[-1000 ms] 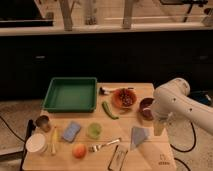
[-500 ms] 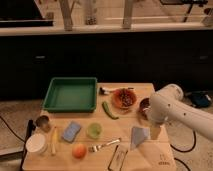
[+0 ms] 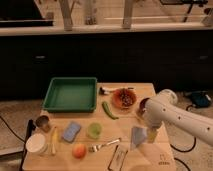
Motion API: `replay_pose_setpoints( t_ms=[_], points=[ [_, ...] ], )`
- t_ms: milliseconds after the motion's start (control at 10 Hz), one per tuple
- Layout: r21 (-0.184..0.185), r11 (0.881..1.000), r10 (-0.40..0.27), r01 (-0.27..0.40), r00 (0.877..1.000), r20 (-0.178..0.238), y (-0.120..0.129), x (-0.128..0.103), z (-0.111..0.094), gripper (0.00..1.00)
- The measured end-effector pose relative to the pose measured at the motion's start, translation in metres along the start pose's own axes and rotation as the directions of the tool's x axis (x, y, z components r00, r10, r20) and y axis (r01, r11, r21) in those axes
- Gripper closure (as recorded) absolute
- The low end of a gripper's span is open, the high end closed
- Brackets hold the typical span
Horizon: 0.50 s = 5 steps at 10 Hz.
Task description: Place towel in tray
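The towel, a small pale grey-blue cloth, stands bunched up on the wooden table at the front right. The green tray sits empty at the back left of the table. My white arm reaches in from the right and bends down over the table. My gripper hangs at the arm's end, right beside the towel's right edge, low over the table. I cannot tell whether it touches the towel.
A red bowl, a dark bowl and a green vegetable lie between towel and tray. A blue sponge, green cup, fork, orange fruit, black device, white cup and metal cup fill the front.
My arm has swung left and down, bringing the gripper closer to the towel. The towel and the other objects have not moved.
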Motion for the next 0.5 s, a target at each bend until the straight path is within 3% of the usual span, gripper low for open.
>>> replay_pose_setpoints(
  t_ms=[500],
  points=[
    [-0.006, 1.0, -0.024, 0.024, 1.0, 0.007, 0.002, 0.001, 0.024, 0.2]
  ],
)
